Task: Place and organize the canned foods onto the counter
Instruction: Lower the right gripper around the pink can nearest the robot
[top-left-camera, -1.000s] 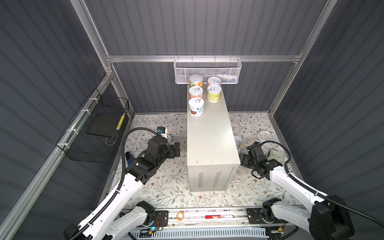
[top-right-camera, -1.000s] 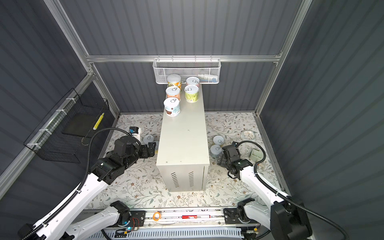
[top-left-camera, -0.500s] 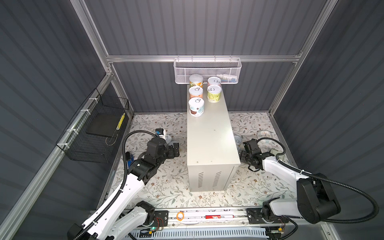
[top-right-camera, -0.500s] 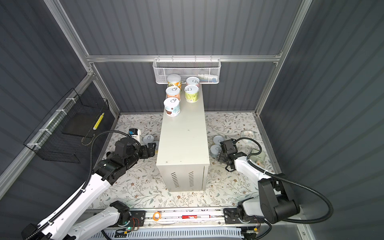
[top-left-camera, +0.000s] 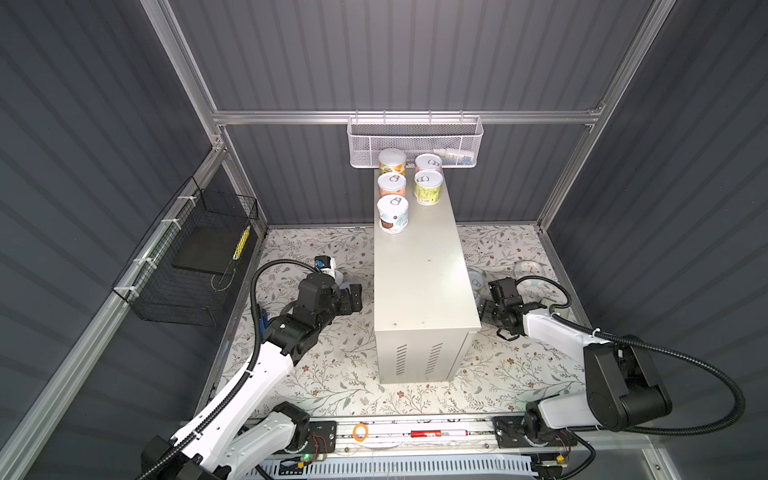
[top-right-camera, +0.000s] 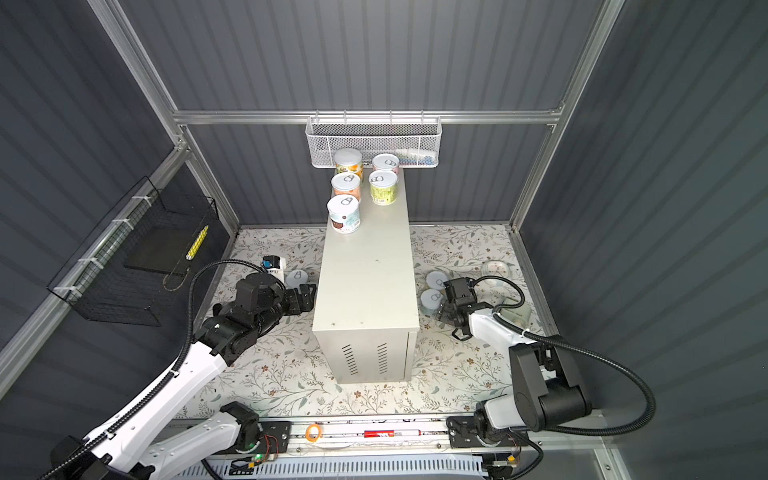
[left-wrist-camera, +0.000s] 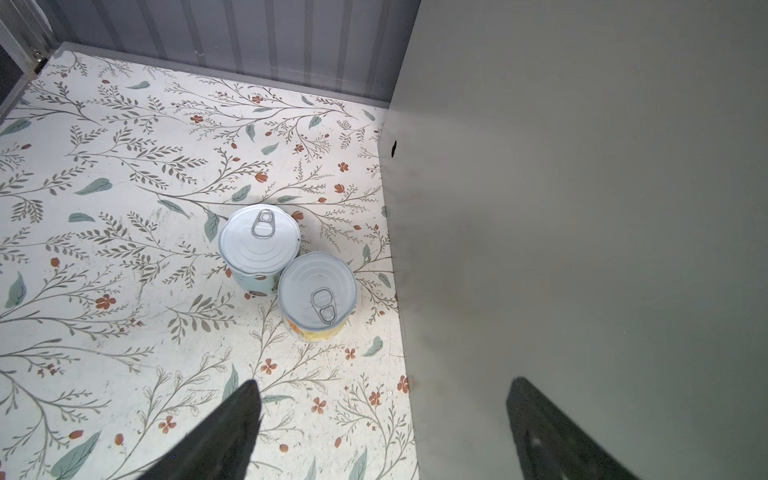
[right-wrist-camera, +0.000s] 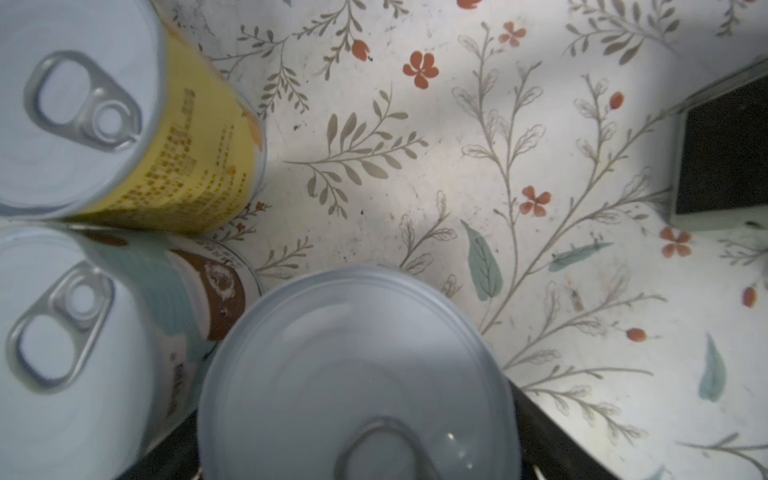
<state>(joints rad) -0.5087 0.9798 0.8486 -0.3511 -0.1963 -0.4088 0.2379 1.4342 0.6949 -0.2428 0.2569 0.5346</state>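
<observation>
Three cans are seen standing upright and close together on the floral mat (right-wrist-camera: 519, 145). A yellow-labelled can (right-wrist-camera: 104, 116) and a can with a light blue and brown label (right-wrist-camera: 83, 353) are set side by side, each with its pull-tab lid facing up. A third can (right-wrist-camera: 353, 357) is framed between the two dark fingers (right-wrist-camera: 552, 440) of the right gripper (right-wrist-camera: 357, 411). Whether it is gripped cannot be told, and its label is hidden. A dark panel (right-wrist-camera: 727, 153) in a pale frame is cut off at the picture's edge.

Floral mat (top-left-camera: 332, 374) with counter (top-left-camera: 419, 282) and perhaps six loose cans (left-wrist-camera: 259, 245)
</observation>
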